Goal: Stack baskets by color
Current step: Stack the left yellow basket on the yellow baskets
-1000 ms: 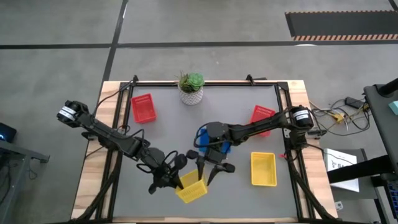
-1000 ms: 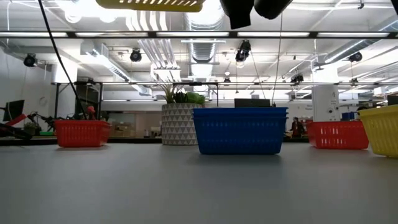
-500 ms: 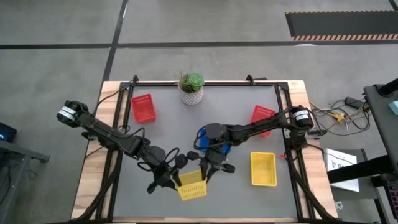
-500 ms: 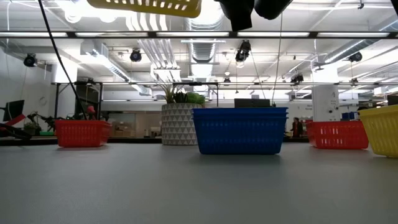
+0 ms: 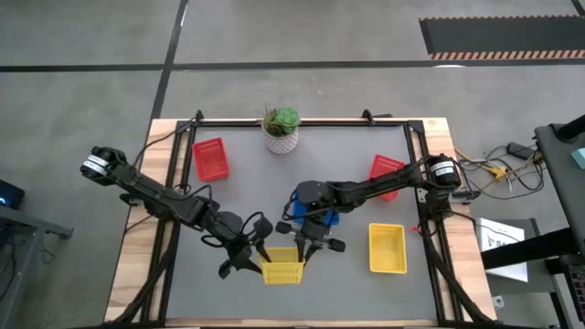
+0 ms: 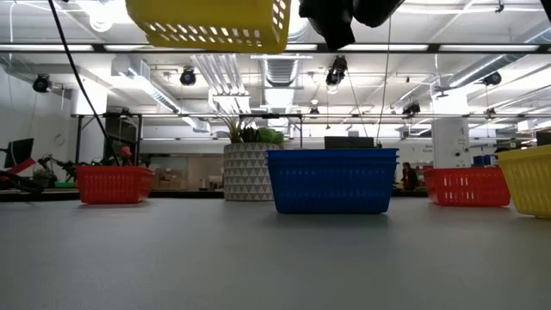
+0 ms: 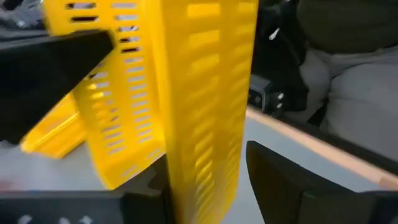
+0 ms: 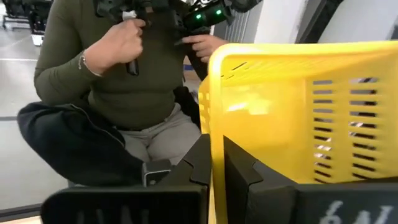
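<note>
Low view: arms cropped, yellow basket (image 6: 211, 23) aloft | right gripper (image 5: 304, 251) jaws clamp its wall | left gripper (image 5: 249, 257) jaws apart

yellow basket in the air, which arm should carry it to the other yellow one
Right. The right claw is shut on the yellow basket, the left claw has opened, and the other yellow basket sits on the right arm's side.

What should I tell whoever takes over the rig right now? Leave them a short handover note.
Right gripper is shut on the lifted yellow basket, over the near middle of the table. Left gripper is open beside it.
Second yellow basket sits near right, blue basket mid-table.
Red baskets are apart: one far left, one far right.
Left to do: set the held basket into the other yellow one, then join the reds.
</note>
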Controlling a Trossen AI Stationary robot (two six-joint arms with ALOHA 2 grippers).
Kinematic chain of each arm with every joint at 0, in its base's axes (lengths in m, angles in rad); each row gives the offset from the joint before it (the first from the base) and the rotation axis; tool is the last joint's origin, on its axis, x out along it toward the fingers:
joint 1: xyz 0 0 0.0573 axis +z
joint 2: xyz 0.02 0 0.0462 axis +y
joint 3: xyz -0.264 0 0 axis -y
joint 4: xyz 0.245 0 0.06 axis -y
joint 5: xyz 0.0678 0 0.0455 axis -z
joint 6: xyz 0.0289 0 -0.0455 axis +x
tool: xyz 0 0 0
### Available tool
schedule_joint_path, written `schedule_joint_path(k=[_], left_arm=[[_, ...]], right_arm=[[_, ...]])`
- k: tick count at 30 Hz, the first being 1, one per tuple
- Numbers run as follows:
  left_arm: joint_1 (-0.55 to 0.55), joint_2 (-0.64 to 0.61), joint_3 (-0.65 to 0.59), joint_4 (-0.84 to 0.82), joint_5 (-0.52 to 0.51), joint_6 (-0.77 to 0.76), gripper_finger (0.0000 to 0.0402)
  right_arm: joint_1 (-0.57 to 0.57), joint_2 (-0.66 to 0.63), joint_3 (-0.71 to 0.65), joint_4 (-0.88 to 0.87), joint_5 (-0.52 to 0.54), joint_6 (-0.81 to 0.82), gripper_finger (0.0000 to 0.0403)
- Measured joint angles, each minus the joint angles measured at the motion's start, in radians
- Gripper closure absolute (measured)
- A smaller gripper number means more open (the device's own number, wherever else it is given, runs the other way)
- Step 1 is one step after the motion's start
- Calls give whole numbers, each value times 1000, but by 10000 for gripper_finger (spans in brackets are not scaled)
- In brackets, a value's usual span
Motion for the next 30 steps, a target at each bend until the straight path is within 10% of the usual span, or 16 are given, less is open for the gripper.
schedule_joint_path(k=[30], left_arm=[[-1, -222, -24, -219, -53, -107, 260]], right_arm=[[14, -141, 5, -602, 583, -57, 392]])
